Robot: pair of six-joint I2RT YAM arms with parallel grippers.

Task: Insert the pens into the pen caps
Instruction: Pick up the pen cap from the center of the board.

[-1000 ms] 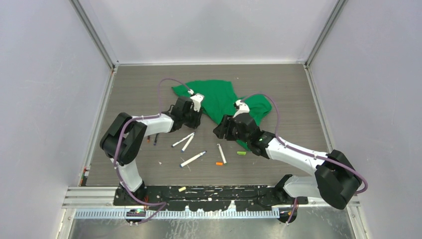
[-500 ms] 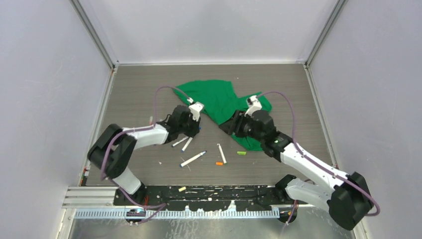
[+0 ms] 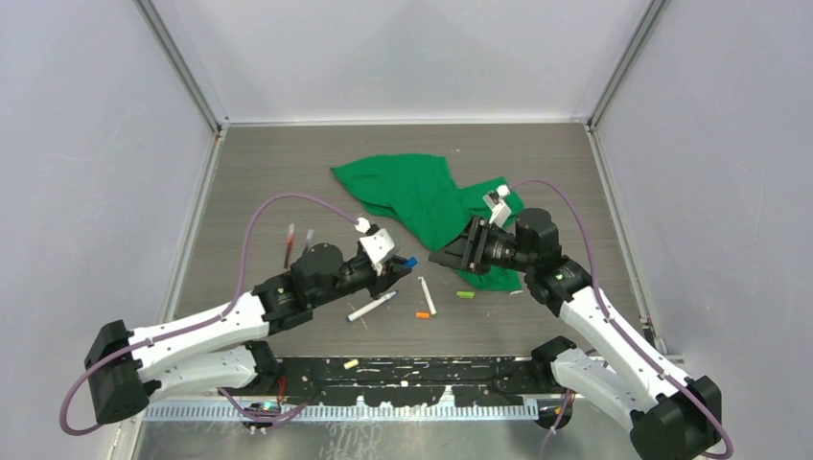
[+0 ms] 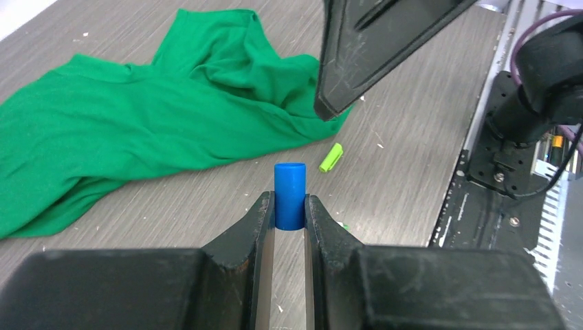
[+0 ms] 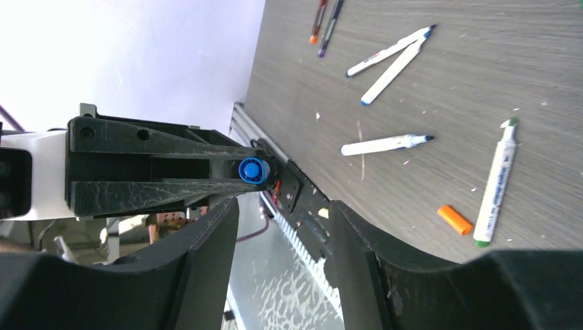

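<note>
We note the table (image 3: pixel 288 182) with the green cloth (image 3: pixel 412 192) bunched toward its far side, out of play. The left claw (image 4: pixel 289 206) hangs above the table clamped on the blue cap (image 4: pixel 289 194), mouth turned toward the right claw (image 5: pixel 282 213): offered as a socket, we judge. The right claw's jaws stand apart, empty. The pens (image 3: pixel 371 307) lie loose between the arms, the orange cap (image 3: pixel 422 314) and green cap (image 3: pixel 465 294) near them.

Left arm (image 3: pixel 192 331) and right arm (image 3: pixel 614 331) alike have white shell links between bulky black joint housings, a purple cable (image 3: pixel 288 198) looping off each wrist, and matte black gripper fingers (image 4: pixel 237 237) scuffed with fine pale scratches.
</note>
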